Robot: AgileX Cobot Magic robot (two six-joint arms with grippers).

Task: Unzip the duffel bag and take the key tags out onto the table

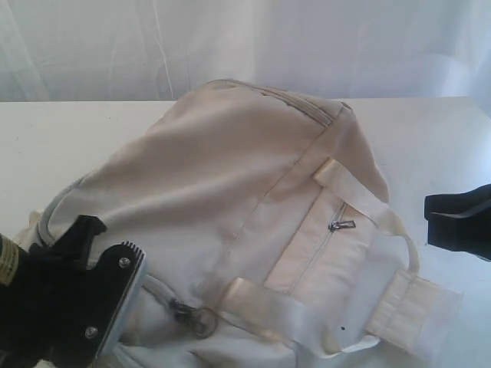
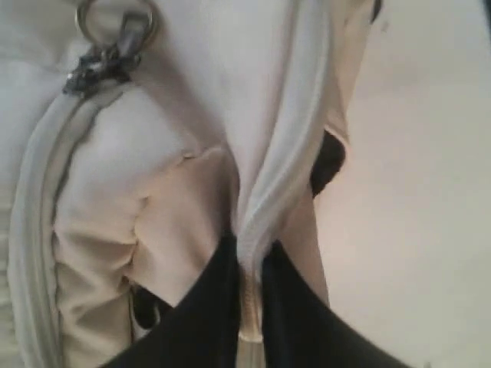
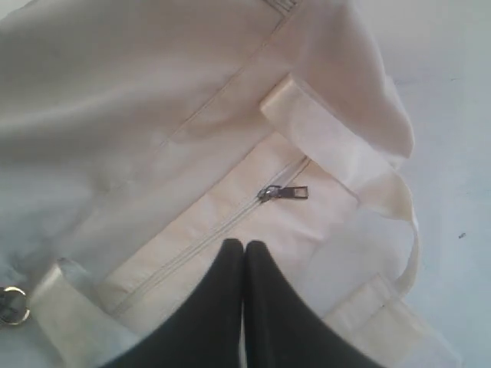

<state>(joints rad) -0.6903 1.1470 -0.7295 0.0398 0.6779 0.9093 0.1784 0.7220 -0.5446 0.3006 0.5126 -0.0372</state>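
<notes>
While zipped, barely started; tags unseen.
Pinching bag (image 1: 230, 176) at 7 o'clock: left gripper (image 2: 250, 250); closed empty at 3: right gripper (image 3: 244, 247).

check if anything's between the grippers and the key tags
Yes: the duffel bag itself. No key tags show in any view, and the zipper at the ring pull looks shut. The left gripper pinches a fold of the bag; the right gripper hangs shut, holding nothing.
</notes>
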